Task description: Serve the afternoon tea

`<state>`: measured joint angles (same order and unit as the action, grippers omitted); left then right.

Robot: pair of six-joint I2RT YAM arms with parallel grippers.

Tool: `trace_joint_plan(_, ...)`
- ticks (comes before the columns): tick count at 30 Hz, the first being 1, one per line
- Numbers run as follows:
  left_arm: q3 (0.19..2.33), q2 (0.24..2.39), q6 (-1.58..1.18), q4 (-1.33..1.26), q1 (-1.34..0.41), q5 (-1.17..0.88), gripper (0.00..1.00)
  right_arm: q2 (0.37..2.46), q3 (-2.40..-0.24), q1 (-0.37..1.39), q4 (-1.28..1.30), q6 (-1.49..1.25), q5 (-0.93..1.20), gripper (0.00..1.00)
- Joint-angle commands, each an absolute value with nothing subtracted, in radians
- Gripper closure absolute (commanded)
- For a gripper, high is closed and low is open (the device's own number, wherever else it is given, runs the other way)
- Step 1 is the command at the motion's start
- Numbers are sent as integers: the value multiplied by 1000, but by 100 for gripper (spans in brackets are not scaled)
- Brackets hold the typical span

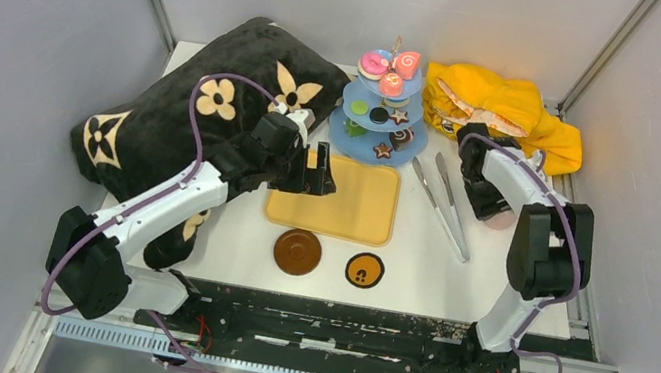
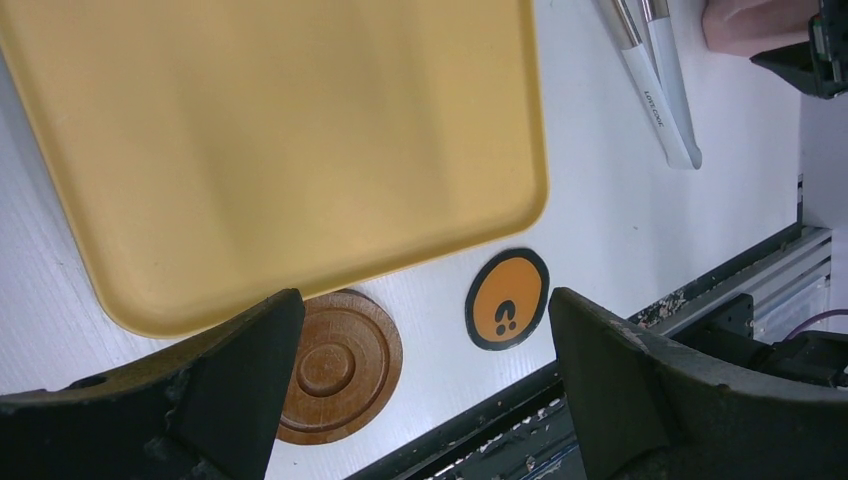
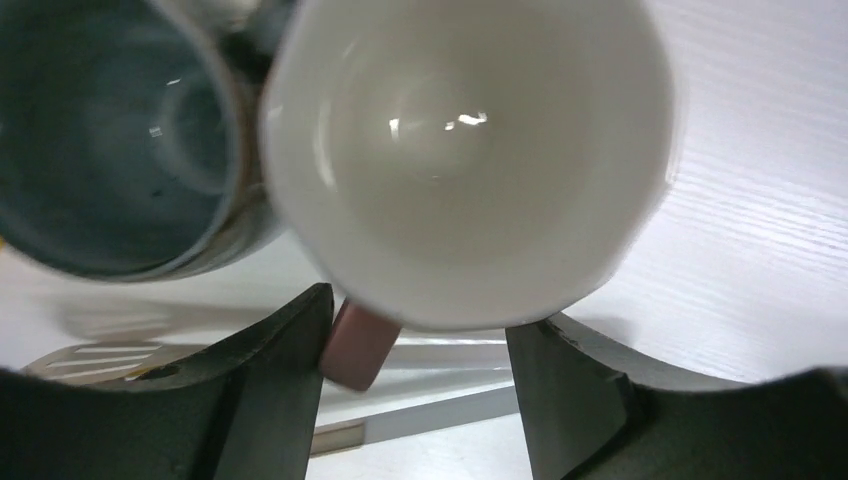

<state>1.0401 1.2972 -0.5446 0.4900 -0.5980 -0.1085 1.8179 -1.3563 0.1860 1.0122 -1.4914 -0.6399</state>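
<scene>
Hovering over the left edge of the yellow tray [image 1: 354, 206], the left gripper [image 1: 320, 177] has its jaws spread wide with nothing between them. Its wrist view looks down past them at the wooden coaster [image 2: 335, 365] and the orange coaster [image 2: 507, 299]. Both coasters lie flat on the white worktop [image 1: 415, 262] just in front of the tray's near edge, side by side but apart. The right gripper [image 3: 418, 340] is lowered on the right side of the worktop at the pink cup [image 3: 470, 150], which stands upright with its white inside facing the wrist camera. These jaws also stand apart. The cup's pink handle sits in the gap, against one finger and clear of the other. The grey mug [image 3: 100, 130] stands just beside the cup; whether the two touch cannot be told. The metal tongs [image 1: 449, 211] lie between the tray and the right gripper. At the far edge the light-blue three-tier stand [image 1: 359, 146] carries the toy sweets [image 1: 374, 64] on all its tiers. A black cushion [image 1: 185, 122] lies to its left and a yellow cloth [image 1: 511, 115] to its right.
</scene>
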Motion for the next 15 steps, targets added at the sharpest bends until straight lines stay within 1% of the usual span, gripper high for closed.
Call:
trace_joint_plan(1, 1050, 1296, -521, 436, -601, -137, 1, 1711, -1250, 148, 1055, -1552, -695, 33)
trace_joint_plan(4, 1054, 1301, -517, 433, -601, -139, 1, 1653, -1174, 137, 1043, -1541, -702, 36)
trace_joint_plan(9, 1052, 1308, -517, 426, -602, -150, 1, 1584, -1101, 130, 988, -1435, -710, 42)
trace_joint_plan(15, 1050, 1309, -516, 423, -602, -158, 1, 1560, -1070, 120, 929, -1318, -734, 56)
